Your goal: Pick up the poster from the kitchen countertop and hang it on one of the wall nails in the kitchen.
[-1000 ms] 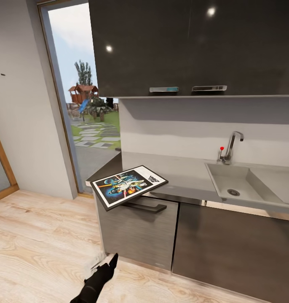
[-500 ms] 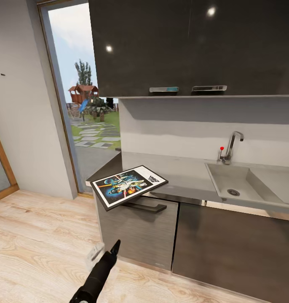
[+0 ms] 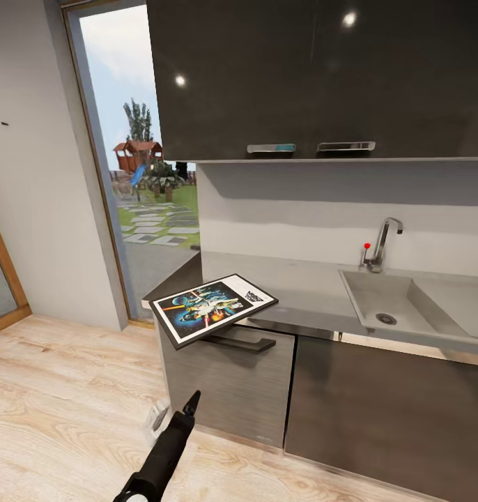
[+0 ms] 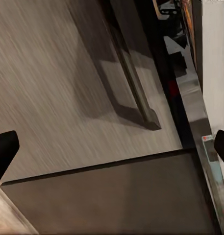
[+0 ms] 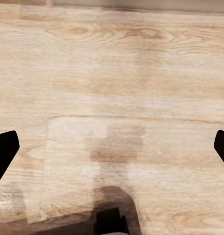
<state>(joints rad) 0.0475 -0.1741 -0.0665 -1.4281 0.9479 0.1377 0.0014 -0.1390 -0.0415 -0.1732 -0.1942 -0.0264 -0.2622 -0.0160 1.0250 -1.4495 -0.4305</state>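
Note:
The black-framed Star Wars poster [image 3: 212, 307] lies flat on the left corner of the light-grey kitchen countertop [image 3: 309, 282], its near corner overhanging the cabinet front. A tiny dark wall nail [image 3: 5, 123] sits high on the pale wall at far left. My left gripper [image 3: 175, 413] hangs low in front of the cabinet, well below the poster. In the left wrist view it [image 4: 112, 147] is open, its fingertips [image 4: 4, 152] wide apart, facing a drawer handle [image 4: 136, 88]. My right gripper [image 5: 112, 149] is open and empty above the wooden floor [image 5: 116, 73].
A moulded sink [image 3: 399, 307] with a chrome tap [image 3: 385, 240] occupies the counter's right half. Dark wall cabinets [image 3: 315, 77] hang above. A tall glass door [image 3: 138, 181] stands between the counter and the nail wall. Light wooden floor [image 3: 65, 404] spreads to the left.
My left arm has risen and stretched forward toward the cabinet front. The poster and the camera have stayed put.

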